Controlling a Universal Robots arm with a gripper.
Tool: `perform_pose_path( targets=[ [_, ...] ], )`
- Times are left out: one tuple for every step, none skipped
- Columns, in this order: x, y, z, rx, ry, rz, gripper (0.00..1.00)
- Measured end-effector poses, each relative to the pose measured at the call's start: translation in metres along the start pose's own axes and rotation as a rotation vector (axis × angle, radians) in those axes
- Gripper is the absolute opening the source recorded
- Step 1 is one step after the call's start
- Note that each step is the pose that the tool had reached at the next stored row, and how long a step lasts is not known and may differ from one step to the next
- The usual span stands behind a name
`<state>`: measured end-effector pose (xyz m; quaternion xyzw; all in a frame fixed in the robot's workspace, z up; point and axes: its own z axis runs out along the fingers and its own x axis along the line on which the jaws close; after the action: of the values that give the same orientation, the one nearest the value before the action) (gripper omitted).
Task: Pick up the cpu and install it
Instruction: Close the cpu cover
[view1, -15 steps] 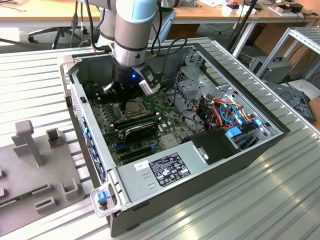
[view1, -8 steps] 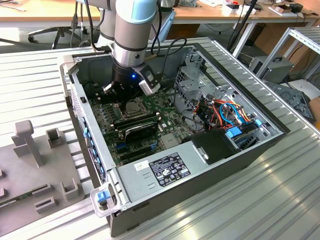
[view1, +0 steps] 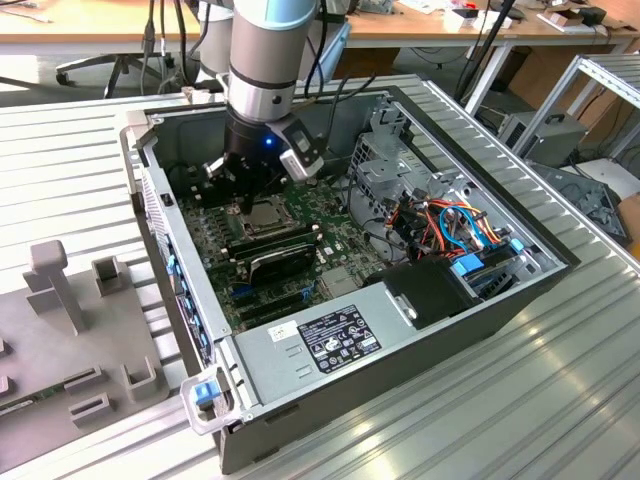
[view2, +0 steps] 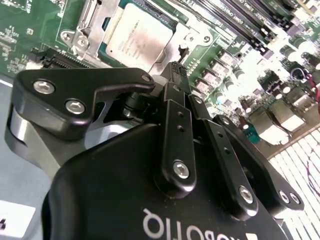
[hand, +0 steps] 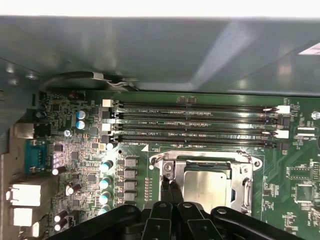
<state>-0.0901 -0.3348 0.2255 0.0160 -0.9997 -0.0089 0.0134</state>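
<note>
**Chip seated in its socket, gripper closed beside it**

The cpu (hand: 207, 187), a small flat square chip with a dull silver-beige metal top, lies inside the dark square socket with its bright metal frame (hand: 246, 172); in both wrist views it looks level, with its edges parallel to the frame's sides. Judged from that, the pick-up and the placing into the socket are done.

The black two-fingered gripper (view2: 177, 70) hangs low over the socket's edge, just beside one side of the cpu; its fingers (hand: 165, 192) are pressed together with nothing between them, and their tips sit at the frame's rim; whether they touch the metal cannot be told.

What may be left is the securing; the pictures do not make clear whether the socket's retaining frame is latched down over the chip, so full installation cannot be confirmed.

Around the socket spreads the green motherboard (hand: 85, 150); the long black memory slots (hand: 195, 125) run beside the socket on its far side from the gripper; in the exterior view the arm stands directly above the socket inside the open grey computer case (view1: 150, 130).
</note>
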Motion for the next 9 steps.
perform_pose_path(
  targets=[
    [0.0001, 0.0000, -0.0026, 0.0001, 0.0001, 0.000, 0.11],
    [0.0002, 0.0001, -0.0053, 0.0001, 0.0000, 0.000, 0.11],
    [0.0003, 0.0001, -0.0097, 0.0001, 0.0000, 0.000, 0.11],
    [0.0004, 0.0002, -0.0136, 0.0000, 0.0000, 0.000, 0.11],
    [0.0004, 0.0003, -0.0163, 0.0000, 0.0000, 0.000, 0.11],
    [0.0005, 0.0003, -0.0192, 0.0000, -0.0001, 0.000, 0.11],
    [0.0006, 0.0004, -0.0216, 0.0000, -0.0001, 0.000, 0.11],
    [0.0007, 0.0005, -0.0271, 0.0002, -0.0002, 0.000, 0.11],
    [0.0009, 0.0006, -0.0328, 0.0001, -0.0006, 0.000, 0.11]
  ],
)
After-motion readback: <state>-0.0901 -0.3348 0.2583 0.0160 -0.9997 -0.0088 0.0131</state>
